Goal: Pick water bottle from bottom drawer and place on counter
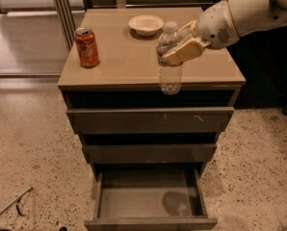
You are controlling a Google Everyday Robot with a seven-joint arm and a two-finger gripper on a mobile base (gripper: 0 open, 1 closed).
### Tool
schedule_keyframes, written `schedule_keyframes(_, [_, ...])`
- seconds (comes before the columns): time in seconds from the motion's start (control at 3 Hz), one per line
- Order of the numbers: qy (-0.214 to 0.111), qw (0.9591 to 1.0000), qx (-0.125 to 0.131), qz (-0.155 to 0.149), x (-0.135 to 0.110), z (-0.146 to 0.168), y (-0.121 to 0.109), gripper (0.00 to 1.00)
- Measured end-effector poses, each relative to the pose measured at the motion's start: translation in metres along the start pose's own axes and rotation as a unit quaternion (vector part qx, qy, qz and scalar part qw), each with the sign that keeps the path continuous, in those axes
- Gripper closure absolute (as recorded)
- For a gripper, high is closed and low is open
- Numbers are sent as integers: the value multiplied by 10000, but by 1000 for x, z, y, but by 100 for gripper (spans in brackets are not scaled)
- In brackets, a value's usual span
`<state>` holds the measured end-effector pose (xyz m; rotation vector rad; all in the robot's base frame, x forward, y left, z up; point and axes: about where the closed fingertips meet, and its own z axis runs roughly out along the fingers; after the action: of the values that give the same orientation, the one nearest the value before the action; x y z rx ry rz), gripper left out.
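Observation:
The water bottle [169, 71], clear with a white cap, hangs upright in my gripper [178, 46], whose tan fingers are shut around its upper body. The bottle's base sits in front of the counter's front edge, its top over the counter [129, 64]. My white arm comes in from the upper right. The bottom drawer [148, 201] is pulled open below and holds nothing I can see but a dark shadow.
A red-orange soda can [86, 47] stands on the counter's left side. A white bowl [146, 25] sits at the counter's back. Two upper drawers [150, 121] are slightly open. A thin metal rod [8, 206] lies on the speckled floor at left.

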<state>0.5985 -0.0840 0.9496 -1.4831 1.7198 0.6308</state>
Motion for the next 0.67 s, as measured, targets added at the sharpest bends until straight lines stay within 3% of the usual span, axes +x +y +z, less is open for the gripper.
schedule_keyframes(0.67, [-179,9990,369,-185,-16,9,-82,100])
